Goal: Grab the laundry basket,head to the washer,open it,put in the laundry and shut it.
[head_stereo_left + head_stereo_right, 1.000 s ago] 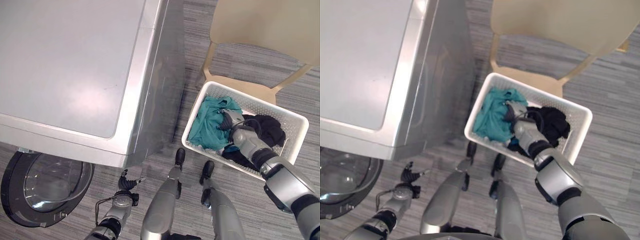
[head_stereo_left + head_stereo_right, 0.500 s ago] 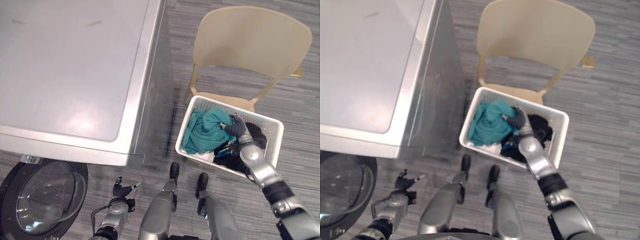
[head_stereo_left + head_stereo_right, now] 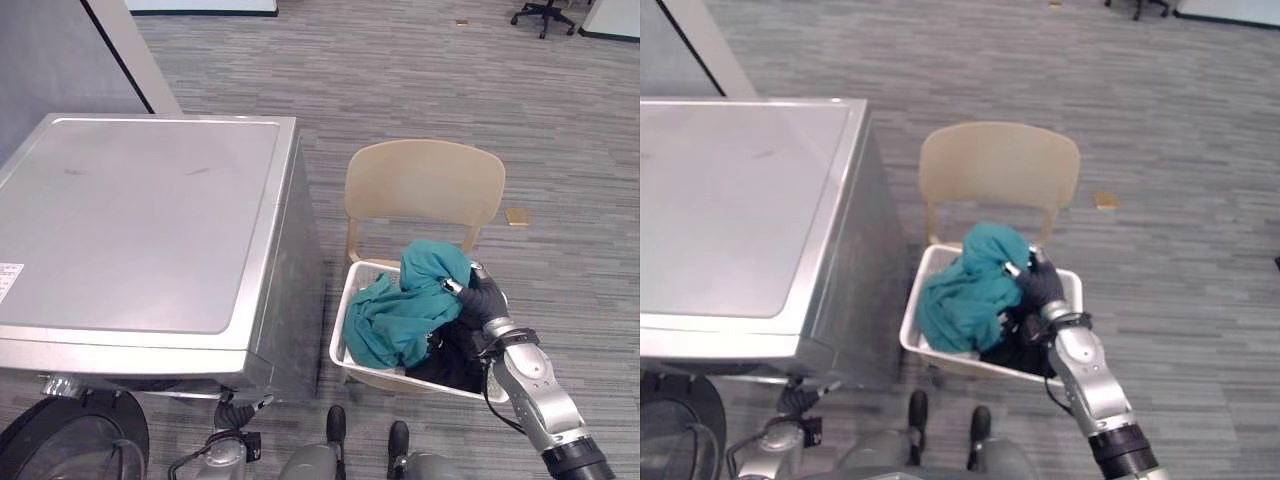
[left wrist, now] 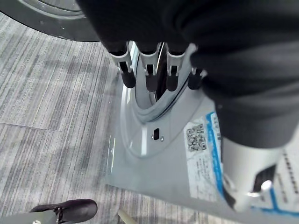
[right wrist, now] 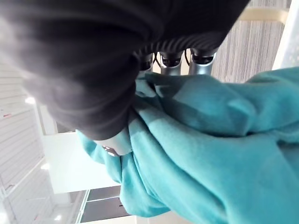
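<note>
The white laundry basket [image 3: 341,330] stands on a chair's seat right of the grey washer [image 3: 140,230]. My right hand [image 3: 484,300] is shut on a teal garment [image 3: 400,315] and holds it bunched up above the basket's rim. In the right wrist view the fingers curl round the teal cloth [image 5: 224,154]. Black clothes [image 3: 455,360] lie in the basket under it. The washer's round door [image 3: 60,450] hangs open at the lower left. My left hand [image 3: 230,420] is low by the washer's front corner, its fingers [image 4: 147,70] straight and holding nothing.
A beige chair [image 3: 425,195] stands under the basket. A grey partition [image 3: 60,50] rises behind the washer. A small tan block [image 3: 517,216] lies on the carpet right of the chair, and an office chair's wheeled base [image 3: 540,15] is far back.
The camera has tipped up, so the whole picture has shifted. My right hand has closed on the teal garment and lifted it partly out of the basket. The left hand stays low.
</note>
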Available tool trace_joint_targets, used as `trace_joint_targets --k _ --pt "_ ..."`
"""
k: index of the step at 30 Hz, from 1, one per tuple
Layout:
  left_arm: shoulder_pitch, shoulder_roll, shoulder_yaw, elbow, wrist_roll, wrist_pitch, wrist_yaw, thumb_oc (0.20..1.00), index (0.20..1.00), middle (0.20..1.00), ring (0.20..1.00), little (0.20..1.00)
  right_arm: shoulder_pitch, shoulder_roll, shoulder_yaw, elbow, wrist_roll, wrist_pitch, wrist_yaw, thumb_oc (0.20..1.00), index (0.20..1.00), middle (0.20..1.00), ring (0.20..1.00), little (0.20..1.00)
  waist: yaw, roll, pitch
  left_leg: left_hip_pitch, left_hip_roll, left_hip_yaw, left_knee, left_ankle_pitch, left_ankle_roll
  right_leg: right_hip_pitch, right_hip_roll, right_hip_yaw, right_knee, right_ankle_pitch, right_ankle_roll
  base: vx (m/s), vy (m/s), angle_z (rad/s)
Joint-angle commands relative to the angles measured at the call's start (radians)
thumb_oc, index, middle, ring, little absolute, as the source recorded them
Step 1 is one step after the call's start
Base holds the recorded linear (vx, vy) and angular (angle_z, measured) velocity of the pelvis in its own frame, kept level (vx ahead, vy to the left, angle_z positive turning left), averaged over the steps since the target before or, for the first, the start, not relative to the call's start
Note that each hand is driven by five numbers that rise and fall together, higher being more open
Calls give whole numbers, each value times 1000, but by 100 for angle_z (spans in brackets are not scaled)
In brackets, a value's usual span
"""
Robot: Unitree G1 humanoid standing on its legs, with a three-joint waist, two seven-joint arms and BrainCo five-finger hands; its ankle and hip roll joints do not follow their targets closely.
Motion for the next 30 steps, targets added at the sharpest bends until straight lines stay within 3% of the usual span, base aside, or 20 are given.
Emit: trace_joint_targets --k 1,2,3,4,5,7,9,11,12,14,16,18,20,22,30 --pt "-34 67 -18 -89 32 -55 28 1000 1000 1000 1000 1000 -13 61 -15 -113 65 -93 25 200 200 200 200 200 65 -31 -72 -117 -13 -13 17 81 -70 102 0 113 87 36 58 -176 -84 45" --pt "-32 68 -19 -91 32 -54 28 1000 1000 1000 1000 1000 -11 61 -15 -114 65 -93 25 200 200 200 200 200 65 -32 -74 -118 -14 -13 18 80 -70 102 -1 113 85 36 58 -229 -146 56" --pt "-26 72 -29 -137 33 -59 32 1000 1000 1000 1000 1000 -12 62 -17 -126 65 -90 14 200 200 200 200 200 85 -37 -83 -158 -22 -36 14 116 -88 155 18 162 16 -14 35 -160 -85 54" --pt "-25 73 -28 -139 33 -58 32 1000 1000 1000 1000 1000 -13 63 -17 -126 65 -90 14 200 200 200 200 200 87 -30 -82 -163 -13 -36 17 125 -89 153 27 164 9 -1 34 -255 -141 65" --pt "-22 77 -37 -186 26 -62 37 1000 1000 1000 1000 1000 -25 73 0 -116 104 -98 7 200 200 200 200 200 100 -22 -83 -200 -16 -55 8 155 -107 178 59 186 -49 -57 8 -213 -119 52" --pt "-8 78 -42 -249 22 -64 30 1000 1000 1000 1000 1000 -51 66 5 -111 126 -96 1 200 200 200 200 200 121 -7 -70 -244 -10 -60 -3 190 -142 167 72 147 -106 -59 -11 -265 -196 38" --pt "-7 85 -59 -319 13 -72 7 1000 1000 1000 1000 1000 -73 34 -8 -119 112 -95 -8 200 200 200 200 200 115 -7 -51 -265 -37 -68 0 166 -155 166 70 108 -151 -59 -20 -258 -160 75" --pt "-20 101 -75 -382 29 -76 -6 1000 1000 1000 1000 1000 -94 11 -18 -117 106 -92 -19 200 200 200 200 200 98 -10 -21 -253 -37 -19 21 141 -151 148 53 69 -153 -31 -16 -416 -47 142" --pt "-27 122 -86 -467 46 -92 -32 1000 1000 1000 1000 1000 -118 -4 -15 -125 93 -84 -20 200 200 200 200 200 68 -32 -18 -215 -22 25 104 85 -118 118 24 23 -169 7 -7 -543 -36 120" --pt "-49 155 -109 -555 75 -111 -49 1000 1000 1000 1000 1000 -147 -15 13 -137 102 -81 -8 200 200 200 200 200 50 -61 -22 -176 -27 8 199 -11 -100 87 -10 -13 -185 51 -7 -436 -35 100" --pt "-57 163 -119 -579 89 -115 -55 1000 1000 1000 1000 1000 -153 -15 22 -143 113 -79 0 200 200 200 200 200 41 -66 -33 -154 -27 -3 194 -29 -96 78 -14 -26 -192 63 -6 -155 -1 78" --pt "-91 174 -155 -642 115 -121 -61 1000 1000 1000 1000 1000 -186 -19 53 -160 122 -75 9 200 200 200 200 200 20 -81 -49 -69 -12 -2 195 -89 -95 65 -31 -55 -198 76 1 -140 37 54" --pt "-121 162 -190 -655 123 -125 -60 1000 1000 1000 1000 1000 -211 -16 72 -186 131 -73 14 200 200 200 200 200 -5 -83 -71 -7 12 11 153 -98 -102 47 -39 -87 -201 89 7 -130 94 34" --pt "-198 138 -292 -673 162 -122 -52 1000 1000 1000 1000 1000 -277 -10 113 -224 133 -75 5 200 200 200 200 200 -36 -71 -116 43 15 31 18 -63 -106 55 -30 -109 -217 90 16 36 108 86" --pt "-377 51 -445 -543 220 -86 24 1000 1000 1000 1000 1000 -494 73 233 -244 190 -88 -51 200 200 200 200 200 -54 -90 -150 86 2 43 -15 -73 -89 76 -30 -75 -224 108 29 -11 82 5"
